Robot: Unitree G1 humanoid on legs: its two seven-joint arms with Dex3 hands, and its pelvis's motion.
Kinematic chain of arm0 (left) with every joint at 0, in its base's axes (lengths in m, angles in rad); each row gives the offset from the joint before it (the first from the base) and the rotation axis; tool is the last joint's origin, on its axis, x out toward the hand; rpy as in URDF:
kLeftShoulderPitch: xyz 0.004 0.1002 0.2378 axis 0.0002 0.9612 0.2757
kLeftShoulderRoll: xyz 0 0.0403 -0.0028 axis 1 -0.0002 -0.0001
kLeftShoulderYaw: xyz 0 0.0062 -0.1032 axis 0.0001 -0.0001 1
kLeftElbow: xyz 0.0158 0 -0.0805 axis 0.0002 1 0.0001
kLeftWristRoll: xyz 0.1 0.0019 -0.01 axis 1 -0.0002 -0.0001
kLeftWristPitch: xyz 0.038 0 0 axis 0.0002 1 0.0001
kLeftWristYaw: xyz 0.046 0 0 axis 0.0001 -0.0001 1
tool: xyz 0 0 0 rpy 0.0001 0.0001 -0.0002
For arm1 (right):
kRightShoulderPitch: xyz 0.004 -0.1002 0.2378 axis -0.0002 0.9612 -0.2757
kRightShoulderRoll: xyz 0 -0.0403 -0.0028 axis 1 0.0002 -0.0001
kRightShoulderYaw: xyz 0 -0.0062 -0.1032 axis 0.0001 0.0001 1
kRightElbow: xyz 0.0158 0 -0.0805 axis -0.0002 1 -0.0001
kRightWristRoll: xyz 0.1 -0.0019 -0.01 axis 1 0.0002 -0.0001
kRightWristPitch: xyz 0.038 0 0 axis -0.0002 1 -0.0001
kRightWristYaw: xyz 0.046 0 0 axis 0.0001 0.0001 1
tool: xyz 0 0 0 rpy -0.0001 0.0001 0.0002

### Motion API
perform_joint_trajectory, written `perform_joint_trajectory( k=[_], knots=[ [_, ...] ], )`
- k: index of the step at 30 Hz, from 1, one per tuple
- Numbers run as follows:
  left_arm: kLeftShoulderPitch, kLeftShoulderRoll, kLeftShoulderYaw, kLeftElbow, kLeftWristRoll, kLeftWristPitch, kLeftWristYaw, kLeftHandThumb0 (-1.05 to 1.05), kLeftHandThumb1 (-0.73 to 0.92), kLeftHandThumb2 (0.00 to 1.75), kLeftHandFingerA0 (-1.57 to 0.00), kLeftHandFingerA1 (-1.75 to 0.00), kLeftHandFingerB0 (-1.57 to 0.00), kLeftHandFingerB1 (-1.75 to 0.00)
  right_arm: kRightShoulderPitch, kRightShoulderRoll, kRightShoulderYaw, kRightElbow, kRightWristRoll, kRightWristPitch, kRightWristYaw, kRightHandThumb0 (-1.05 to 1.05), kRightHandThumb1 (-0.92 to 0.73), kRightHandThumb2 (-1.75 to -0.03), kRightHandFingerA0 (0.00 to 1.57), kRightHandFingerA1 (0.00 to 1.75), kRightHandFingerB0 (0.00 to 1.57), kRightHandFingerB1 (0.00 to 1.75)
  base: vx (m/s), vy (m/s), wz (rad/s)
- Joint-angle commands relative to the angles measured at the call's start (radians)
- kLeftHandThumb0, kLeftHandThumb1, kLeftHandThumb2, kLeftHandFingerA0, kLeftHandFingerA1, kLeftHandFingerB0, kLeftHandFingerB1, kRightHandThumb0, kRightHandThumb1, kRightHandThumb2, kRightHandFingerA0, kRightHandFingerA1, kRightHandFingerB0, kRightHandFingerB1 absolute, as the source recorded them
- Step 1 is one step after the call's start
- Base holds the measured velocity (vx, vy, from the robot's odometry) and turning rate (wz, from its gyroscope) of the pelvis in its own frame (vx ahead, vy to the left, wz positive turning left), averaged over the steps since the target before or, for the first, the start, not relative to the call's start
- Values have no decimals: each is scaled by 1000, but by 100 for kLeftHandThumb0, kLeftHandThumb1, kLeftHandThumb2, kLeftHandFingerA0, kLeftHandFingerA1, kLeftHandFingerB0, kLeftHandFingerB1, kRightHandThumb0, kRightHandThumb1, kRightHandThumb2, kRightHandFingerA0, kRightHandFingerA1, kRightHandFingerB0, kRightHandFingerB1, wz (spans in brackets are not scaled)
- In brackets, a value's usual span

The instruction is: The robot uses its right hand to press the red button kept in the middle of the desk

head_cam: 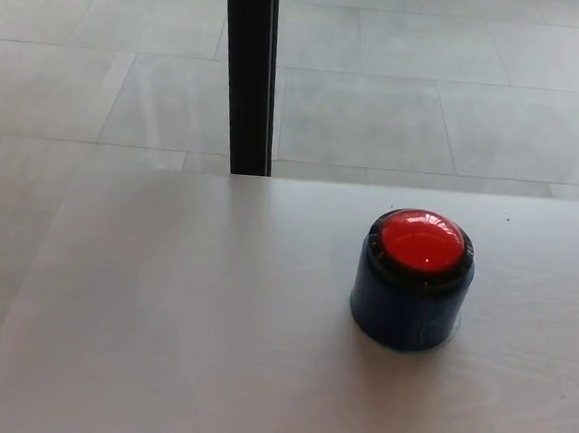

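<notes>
One thing on the table: a button (413, 278) — nothing else stands near it.
Button: a glossy red dome set in a black ring on top of a dark blue round base; it stands upright and a pale glare lies across the dome.
Place: right of the middle of the head view, nearer the table's far edge than the near one, well apart from the left edge.
Table (181, 318): pale, faintly grained wood; its far edge runs straight across the view, its left edge slants down toward the lower left corner.
Left hand: out of the view, so whether its fingers are apart or together cannot be told.
Right hand: likewise out of the view — no arm or forearm shows on either side.
Contact: nothing touches the button; its dome is bare.
Post (250, 73): a black upright bar behind the table's far edge, left of the button.
Floor (430, 87): large light grey tiles beyond the table and to its left.
</notes>
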Motion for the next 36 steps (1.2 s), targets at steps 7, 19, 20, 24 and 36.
perform_joint_trajectory(
  k=[7, 19, 20, 24, 36],
  knots=[
    [-102, 107, 203, 144, -146, 28, 8, -72, 92, 129, -41, -89, -24, -74, -118, -196, -433, 107, 323, 89, -227, -59, -61, -105, 68, 169, 56, 128, 0, 0, 0],
    [-108, 121, 210, 182, -125, 16, 5, -73, 92, 129, -46, -93, -26, -76, -416, -459, -494, 47, 335, 49, -209, -74, -66, -77, 33, 107, 0, 89, 0, 0, 0],
    [-109, 122, 213, 187, -127, 15, 3, -74, 92, 128, -47, -94, -27, -76, -454, -472, -467, 46, 319, 44, -208, -75, -68, -77, 45, 125, 3, 99, 0, 0, 0],
    [-108, 121, 216, 189, -130, 6, 2, -75, 92, 129, -48, -95, -27, -77, -567, -487, -383, 1, 287, 64, -243, -74, -68, -72, 69, 108, 19, 87, 0, 0, 0],
    [-114, 125, 212, 199, -139, -2, 8, -73, 92, 129, -48, -94, -29, -77, -894, -347, 30, -254, 182, 33, -195, -10, -55, -97, 97, 126, 97, 80, 0, 0, 0]
  ],
)
